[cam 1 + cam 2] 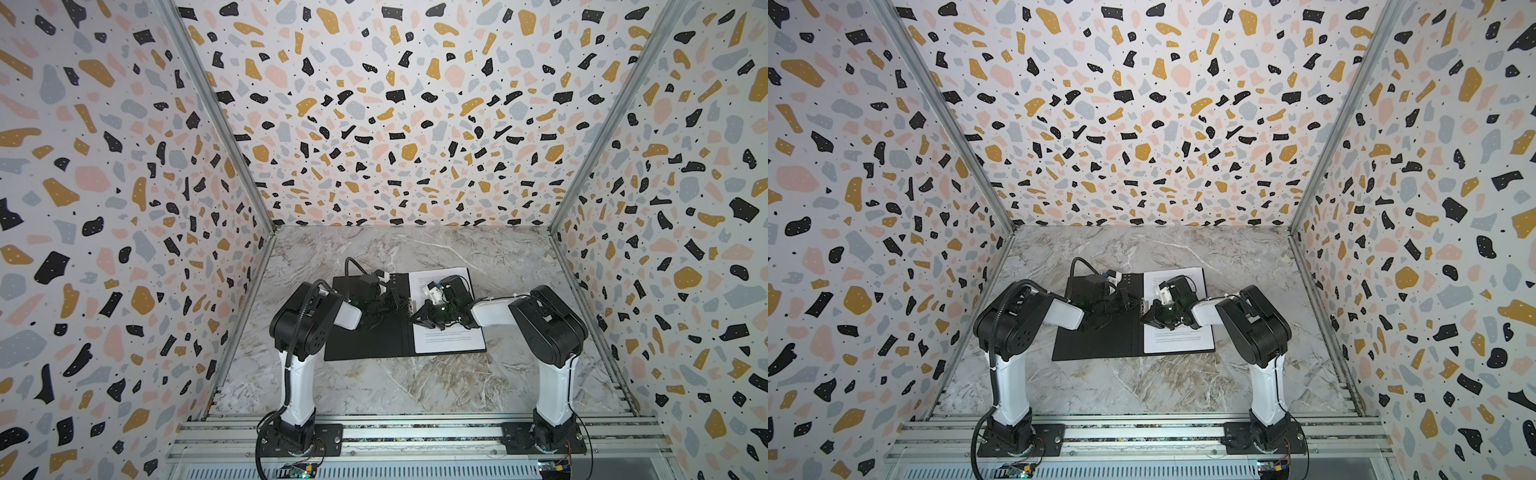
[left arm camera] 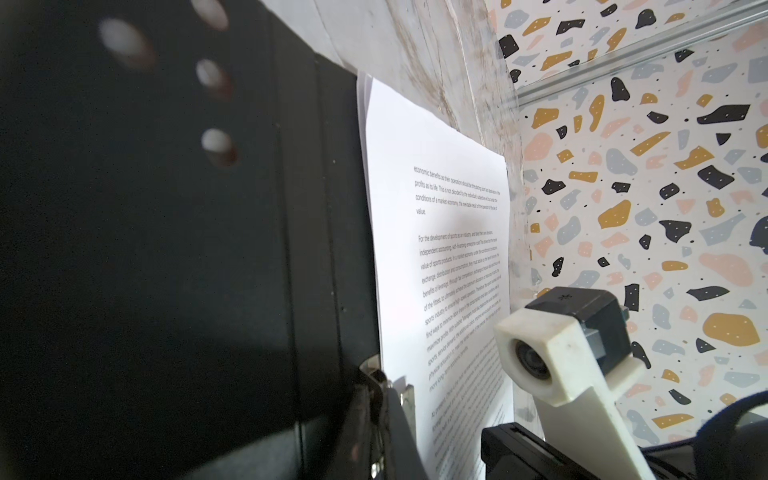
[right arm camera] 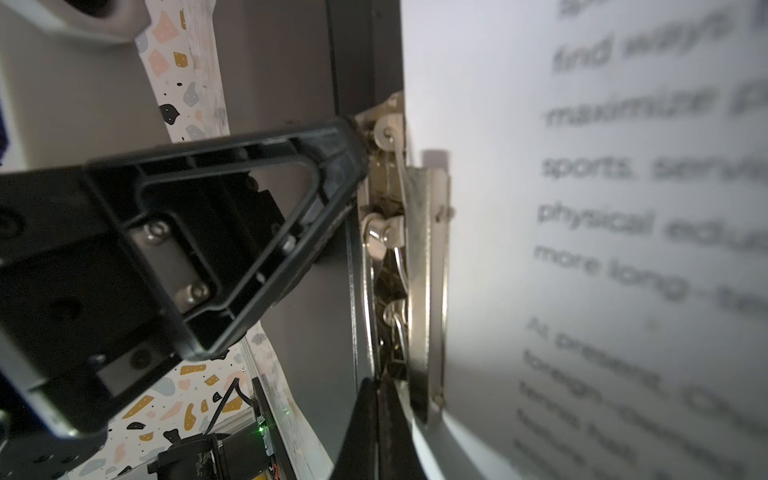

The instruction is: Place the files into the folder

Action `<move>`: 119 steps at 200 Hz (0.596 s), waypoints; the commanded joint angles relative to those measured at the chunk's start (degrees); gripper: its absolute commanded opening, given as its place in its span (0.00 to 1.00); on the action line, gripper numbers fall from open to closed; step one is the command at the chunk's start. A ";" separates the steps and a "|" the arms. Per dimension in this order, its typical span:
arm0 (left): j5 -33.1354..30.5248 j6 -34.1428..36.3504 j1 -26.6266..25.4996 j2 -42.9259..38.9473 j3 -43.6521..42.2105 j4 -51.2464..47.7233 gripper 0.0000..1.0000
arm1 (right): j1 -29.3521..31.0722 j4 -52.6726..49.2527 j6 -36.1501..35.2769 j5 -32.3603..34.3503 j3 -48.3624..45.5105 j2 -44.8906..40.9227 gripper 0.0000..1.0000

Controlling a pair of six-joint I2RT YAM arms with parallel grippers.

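The folder (image 1: 365, 340) (image 1: 1096, 340) lies open on the marble table, black inside up. The files (image 1: 449, 338) (image 1: 1177, 338), a stack of white sheets with printed text on top, rest on its right half. The metal spine clip (image 1: 411, 305) (image 3: 424, 249) lies along the files' inner edge. My left gripper (image 1: 401, 300) (image 2: 384, 380) is shut, and its tip (image 3: 353, 141) touches one end of the clip. My right gripper (image 1: 415, 318) (image 3: 376, 388) is also shut, its tip at the clip's other end. Neither holds a sheet.
Patterned walls (image 1: 124, 208) enclose the marble table (image 1: 374, 386) on three sides. Both arms bend inward over the folder, with their wrists close together. The right wrist camera (image 2: 552, 353) hangs just beside the files in the left wrist view.
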 commanded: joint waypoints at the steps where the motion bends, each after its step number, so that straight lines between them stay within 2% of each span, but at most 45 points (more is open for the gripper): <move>1: -0.50 -2.37 0.23 1.28 -3.33 -0.82 0.07 | 0.43 -16.65 -1.51 16.69 -2.85 7.67 0.00; 59: -2.17 -4.61 0.12 1.45 -5.99 2.42 0.07 | 1.24 -7.85 5.05 7.83 -4.33 4.92 0.01; 119: -1.91 -4.86 0.10 1.90 -5.73 2.82 0.07 | 1.37 -8.75 3.09 6.07 -3.87 4.72 0.00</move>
